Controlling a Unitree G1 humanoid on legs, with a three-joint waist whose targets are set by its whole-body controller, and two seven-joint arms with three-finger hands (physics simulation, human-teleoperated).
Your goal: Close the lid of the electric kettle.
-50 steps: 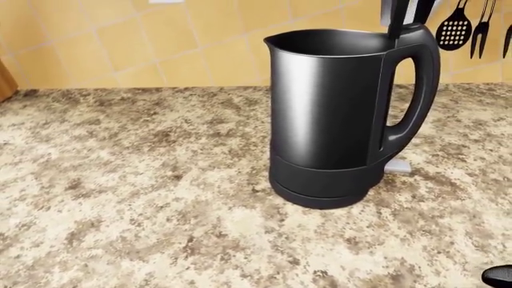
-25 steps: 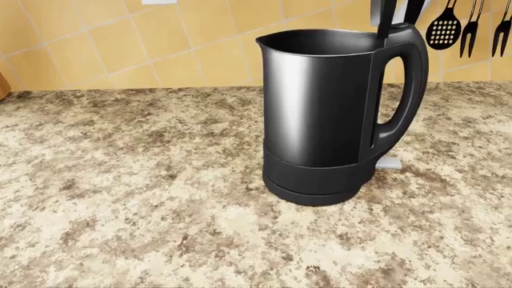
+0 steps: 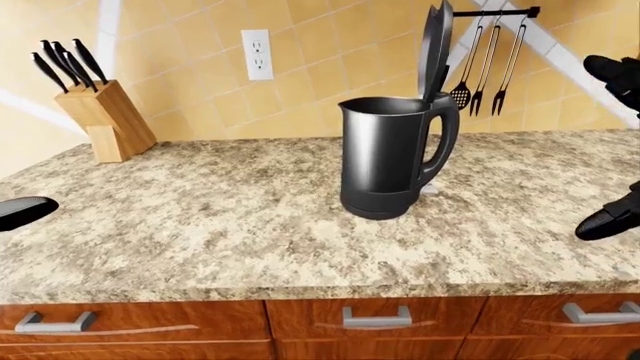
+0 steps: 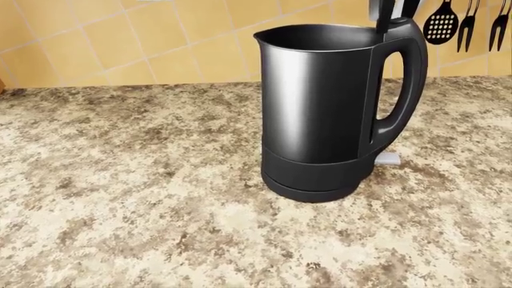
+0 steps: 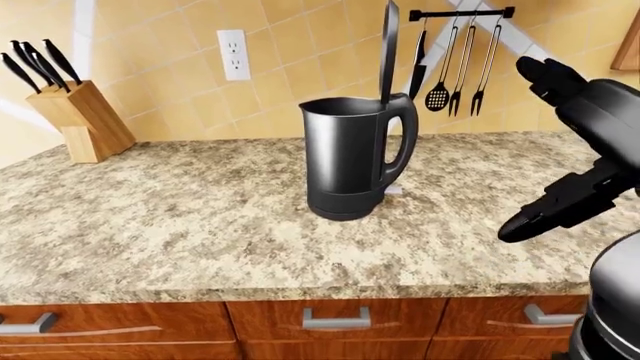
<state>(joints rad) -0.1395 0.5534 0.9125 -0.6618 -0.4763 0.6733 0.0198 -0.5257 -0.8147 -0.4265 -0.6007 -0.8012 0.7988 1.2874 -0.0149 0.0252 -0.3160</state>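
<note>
The black electric kettle [image 3: 385,157] stands upright on the speckled counter [image 3: 200,217], with its handle to the right. Its lid [image 3: 435,45] is swung up almost vertical above the handle, leaving the mouth [image 4: 320,37] open. In the right-eye view my right hand [image 5: 570,142] hovers to the right of the kettle, well apart from it. Its fingers [image 5: 525,221] are spread and hold nothing. Only a dark tip of my left hand [image 3: 20,211] shows at the left edge of the left-eye view, far from the kettle.
A wooden knife block [image 3: 100,120] stands at the counter's left end by the tiled wall. Utensils [image 3: 485,67] hang from a rail just right of the lid, and an outlet [image 3: 256,54] sits on the wall. Drawers [image 3: 375,319] run below the counter edge.
The head view has shifted slightly, so the kettle sits a little further left and higher. The dark bit of hand at its bottom right corner is out of sight. The lid stays up.
</note>
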